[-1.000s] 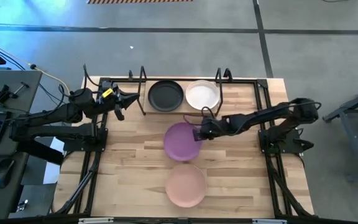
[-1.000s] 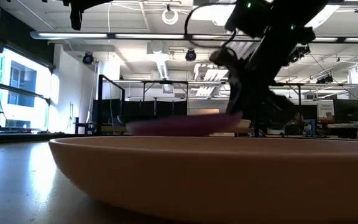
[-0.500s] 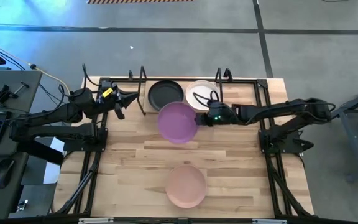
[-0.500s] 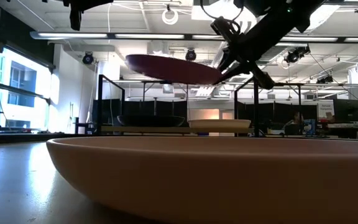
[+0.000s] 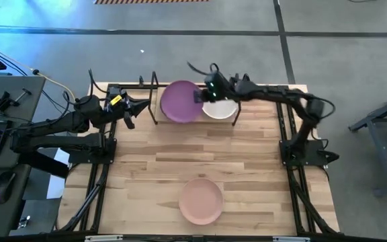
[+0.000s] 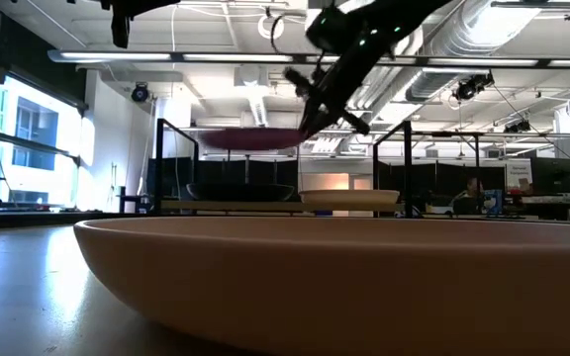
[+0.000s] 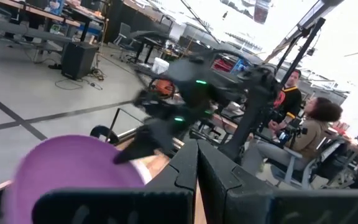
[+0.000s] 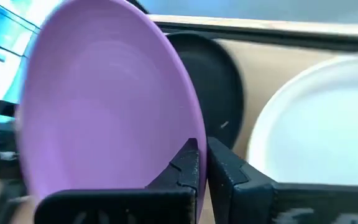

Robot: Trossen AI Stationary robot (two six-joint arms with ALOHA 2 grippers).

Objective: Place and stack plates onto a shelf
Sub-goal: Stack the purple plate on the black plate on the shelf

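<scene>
The purple plate (image 5: 179, 102) hangs in the air over the black plate (image 8: 213, 81), which lies on the shelf (image 5: 155, 119) next to the cream-white plate (image 5: 222, 109). My right gripper (image 5: 203, 97) reaches over the white plate and is shut on the purple plate (image 6: 248, 138). In the low view, the black plate (image 6: 240, 191) and the white plate (image 6: 349, 199) rest flat on the shelf board (image 6: 174, 206). The pale pink plate (image 5: 201, 200) lies on the table near its near edge. My left gripper (image 5: 138, 107) waits, shut, at the shelf's left end. My right gripper pinches the purple plate's rim (image 8: 188, 134) on the side toward the white plate, one finger on the inner face and one on the outer. The fingers come at a downward slant from the table's right. The plate is lifted clear, about level, above the black plate.
The shelf's black wire uprights (image 5: 238, 82) stand at its ends along the table's far edge. The wooden tabletop (image 5: 146, 175) lies bare between the shelf and the pink plate. People sit in the room beyond (image 7: 316, 124).
My right gripper has carried the purple plate from the table's middle up and toward the far edge. The plate came off the table, rode tilted in the air, and now stands about level over the black plate. The left arm kept still.
</scene>
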